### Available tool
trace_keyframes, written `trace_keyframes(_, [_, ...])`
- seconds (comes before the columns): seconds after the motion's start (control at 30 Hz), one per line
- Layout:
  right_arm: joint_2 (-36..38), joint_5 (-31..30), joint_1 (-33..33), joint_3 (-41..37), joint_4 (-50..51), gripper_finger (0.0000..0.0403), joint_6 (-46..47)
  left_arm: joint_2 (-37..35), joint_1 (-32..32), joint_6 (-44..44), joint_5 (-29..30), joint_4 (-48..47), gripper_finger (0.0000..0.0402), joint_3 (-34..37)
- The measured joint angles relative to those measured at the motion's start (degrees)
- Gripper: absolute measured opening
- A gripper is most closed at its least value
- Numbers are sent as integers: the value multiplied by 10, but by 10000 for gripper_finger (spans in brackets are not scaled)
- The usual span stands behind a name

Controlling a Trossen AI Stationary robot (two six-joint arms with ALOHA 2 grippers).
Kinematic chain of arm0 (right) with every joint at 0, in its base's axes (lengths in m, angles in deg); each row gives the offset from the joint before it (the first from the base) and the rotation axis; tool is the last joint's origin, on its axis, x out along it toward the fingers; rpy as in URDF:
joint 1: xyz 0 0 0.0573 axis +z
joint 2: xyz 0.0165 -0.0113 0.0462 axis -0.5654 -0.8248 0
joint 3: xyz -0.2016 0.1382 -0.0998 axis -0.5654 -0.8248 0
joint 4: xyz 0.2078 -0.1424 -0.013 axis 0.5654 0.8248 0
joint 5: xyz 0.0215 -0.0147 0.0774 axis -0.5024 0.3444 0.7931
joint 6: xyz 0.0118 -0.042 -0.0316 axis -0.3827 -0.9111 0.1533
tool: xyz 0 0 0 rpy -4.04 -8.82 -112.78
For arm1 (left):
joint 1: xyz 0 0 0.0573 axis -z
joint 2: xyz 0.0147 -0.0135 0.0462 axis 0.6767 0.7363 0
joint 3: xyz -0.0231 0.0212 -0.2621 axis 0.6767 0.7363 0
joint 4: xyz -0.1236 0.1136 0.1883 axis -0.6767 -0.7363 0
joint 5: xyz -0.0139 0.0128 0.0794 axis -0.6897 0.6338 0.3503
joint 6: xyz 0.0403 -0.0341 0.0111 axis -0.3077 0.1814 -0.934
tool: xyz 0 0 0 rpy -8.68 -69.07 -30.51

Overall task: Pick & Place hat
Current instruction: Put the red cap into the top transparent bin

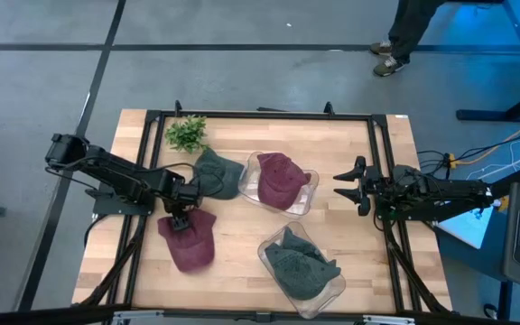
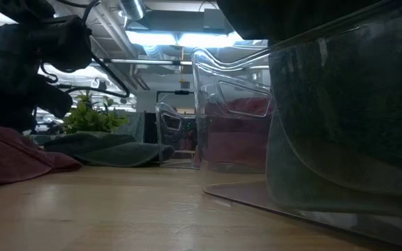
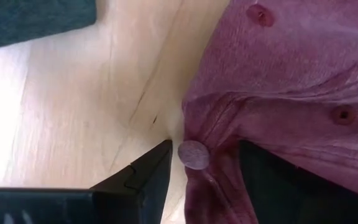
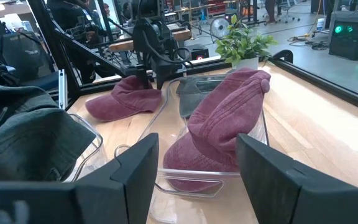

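A maroon hat point(image 1: 190, 242) lies flat on the wooden table at the near left, also showing as the maroon hat point(image 3: 291, 81) in the left wrist view. My left gripper point(image 1: 181, 219) points down over its far edge, open. Its fingers stand on either side of the crown's top button point(image 3: 193, 154). A green hat point(image 1: 217, 173) lies on the table just beyond. Another maroon hat point(image 1: 281, 181) sits in a clear bin point(image 1: 307, 200). My right gripper point(image 4: 197, 140) waits open at the table's right, level, holding nothing. My left gripper comes at the maroon hat from above, pointing down, at the crown beside the top button. One finger point(image 3: 148, 177) stands over bare table at the hat's edge, the other finger point(image 3: 272, 180) over the cloth. I cannot tell whether either tip touches the cloth.
A second clear bin point(image 1: 332, 287) holding a green hat point(image 1: 301, 264) stands at the near middle. A small potted plant point(image 1: 186, 133) is at the far left. A black frame point(image 1: 260, 115) runs round the table. A person's feet point(image 1: 388, 56) show on the floor beyond.
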Motion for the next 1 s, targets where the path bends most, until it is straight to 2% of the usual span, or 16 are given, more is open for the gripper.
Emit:
trace_keyframes(0.63, [0, 0, 0, 0, 0, 213, 0, 0, 0, 11, 16, 9, 62, 5])
trace_keyframes(1.0, [0, 0, 0, 0, 0, 213, 0, -16, 0, 2, 15, 11, 48, 8])
